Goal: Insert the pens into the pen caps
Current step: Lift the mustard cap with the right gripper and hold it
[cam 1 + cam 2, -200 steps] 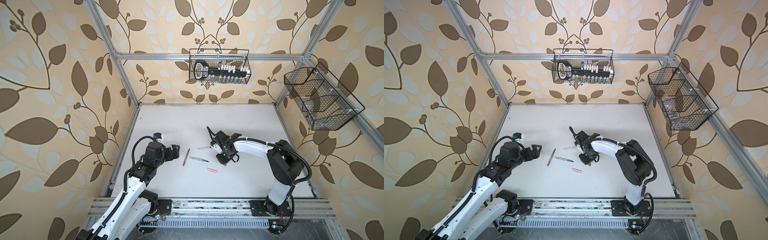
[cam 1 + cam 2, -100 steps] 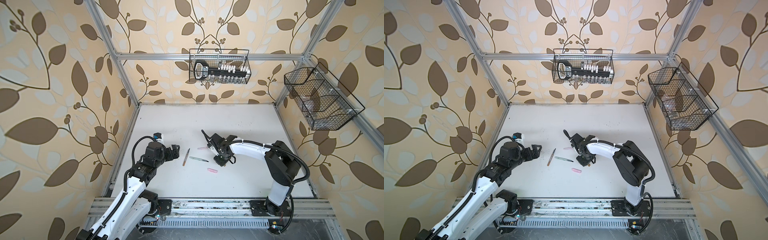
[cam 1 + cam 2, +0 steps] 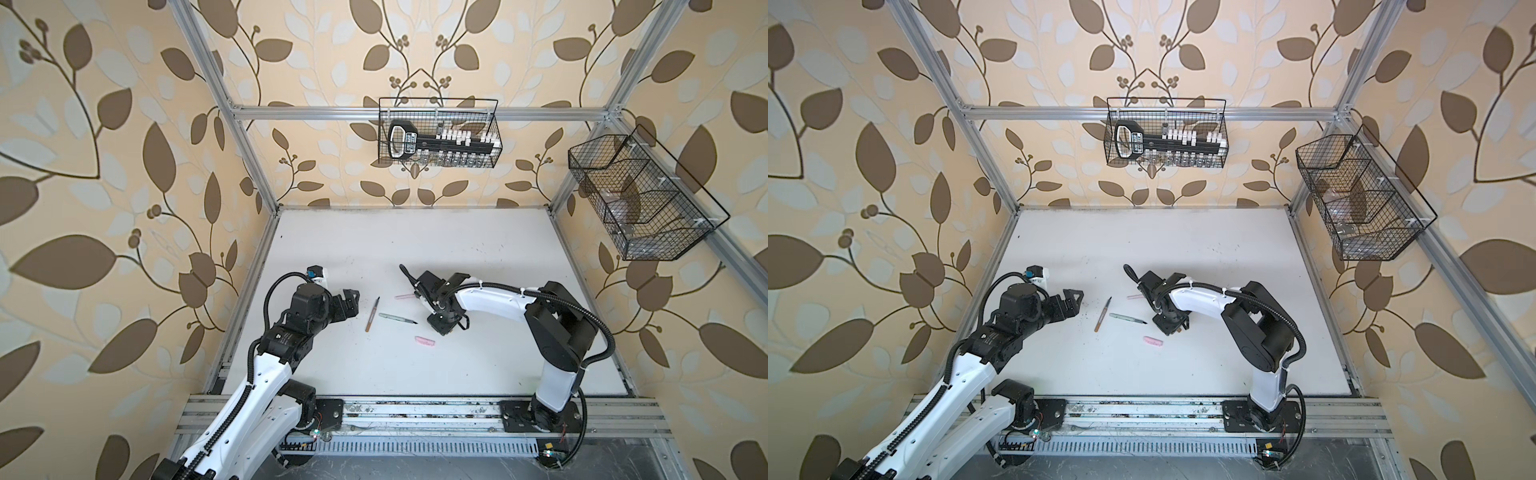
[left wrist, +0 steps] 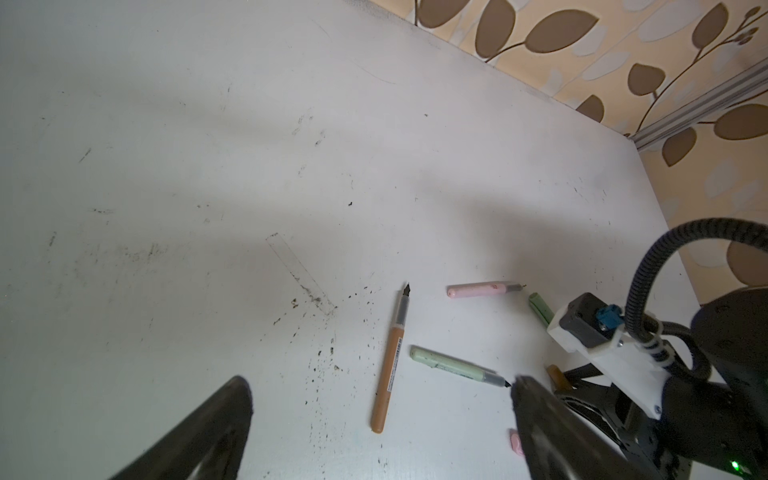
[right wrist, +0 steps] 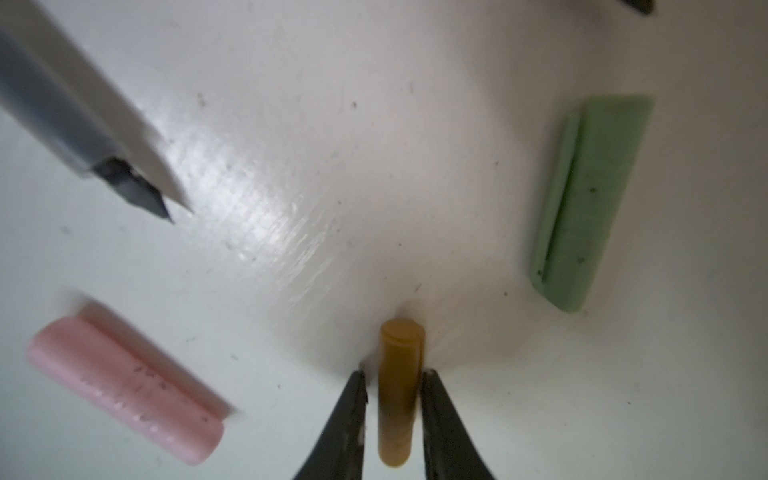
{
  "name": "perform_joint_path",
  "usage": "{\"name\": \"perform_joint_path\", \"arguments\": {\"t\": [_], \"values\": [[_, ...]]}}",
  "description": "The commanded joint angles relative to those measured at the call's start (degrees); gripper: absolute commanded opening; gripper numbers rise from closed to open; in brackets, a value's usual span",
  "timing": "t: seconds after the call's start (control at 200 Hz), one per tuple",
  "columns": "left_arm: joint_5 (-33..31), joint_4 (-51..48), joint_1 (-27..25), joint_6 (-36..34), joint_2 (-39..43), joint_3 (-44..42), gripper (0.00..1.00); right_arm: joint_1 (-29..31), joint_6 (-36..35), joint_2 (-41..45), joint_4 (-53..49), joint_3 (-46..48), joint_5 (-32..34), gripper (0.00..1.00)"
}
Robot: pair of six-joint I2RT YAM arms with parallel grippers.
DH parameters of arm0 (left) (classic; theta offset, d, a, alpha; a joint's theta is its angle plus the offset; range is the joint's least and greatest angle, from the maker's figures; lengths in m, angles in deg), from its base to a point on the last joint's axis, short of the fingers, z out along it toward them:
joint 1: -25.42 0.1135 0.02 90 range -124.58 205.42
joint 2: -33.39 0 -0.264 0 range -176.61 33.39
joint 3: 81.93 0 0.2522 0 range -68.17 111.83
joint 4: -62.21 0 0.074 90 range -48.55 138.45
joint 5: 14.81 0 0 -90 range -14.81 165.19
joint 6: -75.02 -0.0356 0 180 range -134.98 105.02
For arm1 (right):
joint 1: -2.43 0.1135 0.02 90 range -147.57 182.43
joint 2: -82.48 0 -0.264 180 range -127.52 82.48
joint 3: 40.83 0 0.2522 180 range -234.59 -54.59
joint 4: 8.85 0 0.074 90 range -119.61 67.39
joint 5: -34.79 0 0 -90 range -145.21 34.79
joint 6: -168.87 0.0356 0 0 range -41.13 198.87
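Observation:
Three pens lie uncapped on the white table: a tan-brown pen [image 3: 372, 314] [image 4: 390, 365], a sage green pen [image 3: 397, 318] [image 4: 453, 365] and a pink pen [image 3: 404, 296] [image 4: 482, 289]. My right gripper [image 3: 442, 326] [image 5: 392, 378] points down, part open around the tan-brown cap [image 5: 399, 353], which lies on the table. The pink cap [image 3: 425, 340] [image 5: 124, 390] lies on one side of it and the green cap [image 5: 590, 203] [image 4: 540, 309] on the other. My left gripper [image 3: 353, 305] [image 4: 379, 380] is open and holds nothing, just left of the tan-brown pen.
A black wire basket [image 3: 438, 137] with a tool hangs on the back wall. A second wire basket [image 3: 640, 199] hangs on the right wall. Aluminium frame posts stand at the table's corners, and a rail [image 3: 415, 419] runs along its front edge.
My right gripper has turned a little in place, staying part open around the tan-brown cap. The left arm and the pens have not moved.

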Motion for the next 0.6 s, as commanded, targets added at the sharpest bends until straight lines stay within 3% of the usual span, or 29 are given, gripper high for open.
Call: {"name": "perform_joint_path", "arguments": {"t": [0.0, 0.21, 0.595], "values": [[0.4, -0.3, -0.1, -0.8, 0.5, 2.1, 0.99, 0.2, -0.5, -1.5, -0.6, -0.5, 0.5, 0.28], [0.4, -0.5, -0.1, -0.8, 0.6, 2.3, 0.99, -0.6, -1.6, -2.1, 0.2, -0.5, -1.4, 0.3], [0.6, -0.6, -0.1, -0.7, 0.5, 2.3, 0.99, -0.8, -1.0, -1.5, -1.1, -1.2, 0.7, 0.19]]}}
